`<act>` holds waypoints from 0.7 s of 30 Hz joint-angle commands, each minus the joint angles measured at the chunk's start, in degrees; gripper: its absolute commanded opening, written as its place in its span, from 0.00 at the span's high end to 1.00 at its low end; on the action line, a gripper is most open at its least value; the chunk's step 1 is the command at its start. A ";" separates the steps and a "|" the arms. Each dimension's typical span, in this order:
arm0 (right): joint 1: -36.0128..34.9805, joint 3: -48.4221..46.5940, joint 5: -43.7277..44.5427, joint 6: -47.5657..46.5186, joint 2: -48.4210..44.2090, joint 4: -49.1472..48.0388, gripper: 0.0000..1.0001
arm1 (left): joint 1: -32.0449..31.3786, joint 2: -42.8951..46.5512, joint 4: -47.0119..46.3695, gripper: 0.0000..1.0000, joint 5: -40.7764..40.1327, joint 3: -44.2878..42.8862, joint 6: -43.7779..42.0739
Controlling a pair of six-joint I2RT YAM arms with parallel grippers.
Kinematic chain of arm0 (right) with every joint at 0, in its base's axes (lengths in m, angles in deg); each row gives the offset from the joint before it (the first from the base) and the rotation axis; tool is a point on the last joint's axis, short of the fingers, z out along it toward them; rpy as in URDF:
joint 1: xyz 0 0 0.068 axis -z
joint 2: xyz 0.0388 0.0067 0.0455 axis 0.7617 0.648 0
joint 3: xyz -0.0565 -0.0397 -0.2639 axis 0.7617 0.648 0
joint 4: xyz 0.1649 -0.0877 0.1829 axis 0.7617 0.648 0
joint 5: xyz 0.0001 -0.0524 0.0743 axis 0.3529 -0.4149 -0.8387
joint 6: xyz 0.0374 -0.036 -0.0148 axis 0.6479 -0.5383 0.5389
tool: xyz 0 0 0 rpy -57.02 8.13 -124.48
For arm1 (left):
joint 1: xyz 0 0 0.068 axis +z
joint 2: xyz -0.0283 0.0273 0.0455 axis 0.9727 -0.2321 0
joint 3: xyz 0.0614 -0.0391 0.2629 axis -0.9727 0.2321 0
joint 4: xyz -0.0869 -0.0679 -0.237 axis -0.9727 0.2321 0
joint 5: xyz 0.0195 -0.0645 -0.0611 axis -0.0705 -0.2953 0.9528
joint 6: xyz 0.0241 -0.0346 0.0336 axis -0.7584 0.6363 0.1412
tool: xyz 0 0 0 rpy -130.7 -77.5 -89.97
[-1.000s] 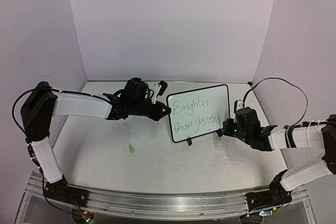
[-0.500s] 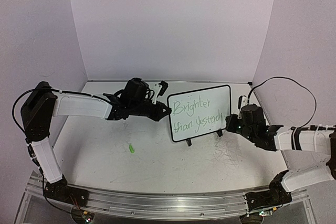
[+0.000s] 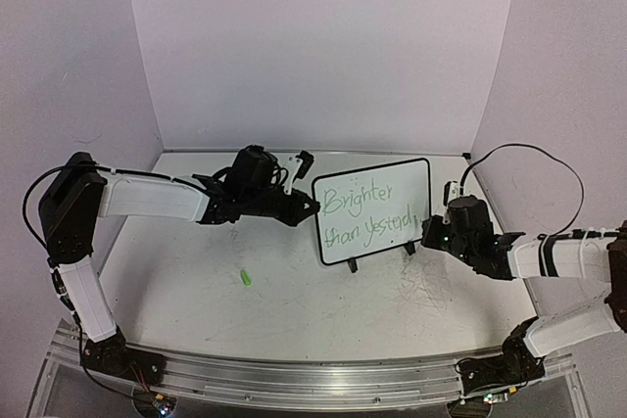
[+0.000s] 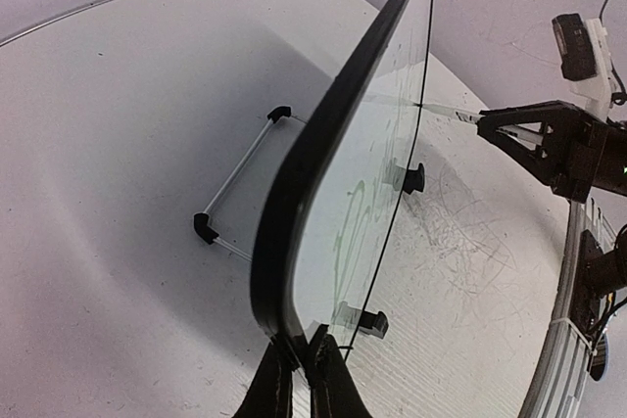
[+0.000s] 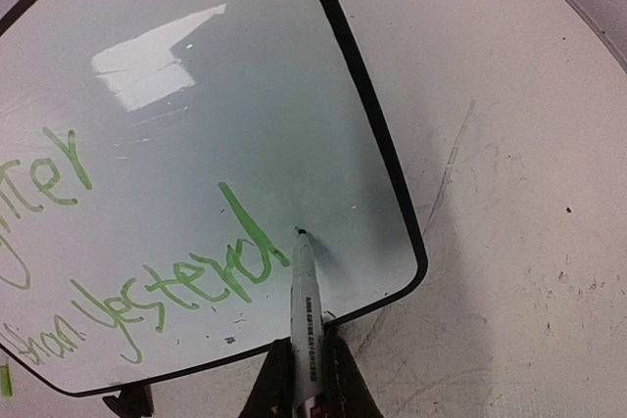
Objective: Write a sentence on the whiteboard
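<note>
**Scuffed white desk (image 3: pixel 294 320): marker (image 5: pixel 305 310) is stepping past "Yesterd"**

Reaching low across the desk, the left claw (image 3: pixel 312 209) is clenching the whiteboard (image 3: pixel 392 175) by its left edge, steadying it upright at centre-right. The sentence (image 3: pixel 367 214) is reading "Brighter than Yesterd". The right claw (image 3: pixel 428 232), gripping the marker, has been edging up and rightward. The tip is now touching just beyond the "d", so another letter is likely coming.

The whiteboard (image 3: pixel 372 210) stands upright on the scuffed white tabletop (image 3: pixel 196 310), resting on its little black feet (image 3: pixel 354 264). Grey scratch scribbles (image 3: pixel 428 293) mark the surface just in front of the board's right end, and a small green piece (image 3: pixel 245 278) lies well apart, out beyond its left end.
</note>
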 commanded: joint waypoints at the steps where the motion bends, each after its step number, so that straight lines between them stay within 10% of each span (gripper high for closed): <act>1: 0.29 -1.07 0.72 -1.11 0.54 -3.40 1.00 | 0.26 2.83 -0.17 1.00 -3.75 -0.02 -2.74; 21: 0.23 0.49 -2.86 -1.71 -1.06 -3.56 1.00 | 0.28 2.84 -0.19 1.00 -3.43 -0.12 -2.55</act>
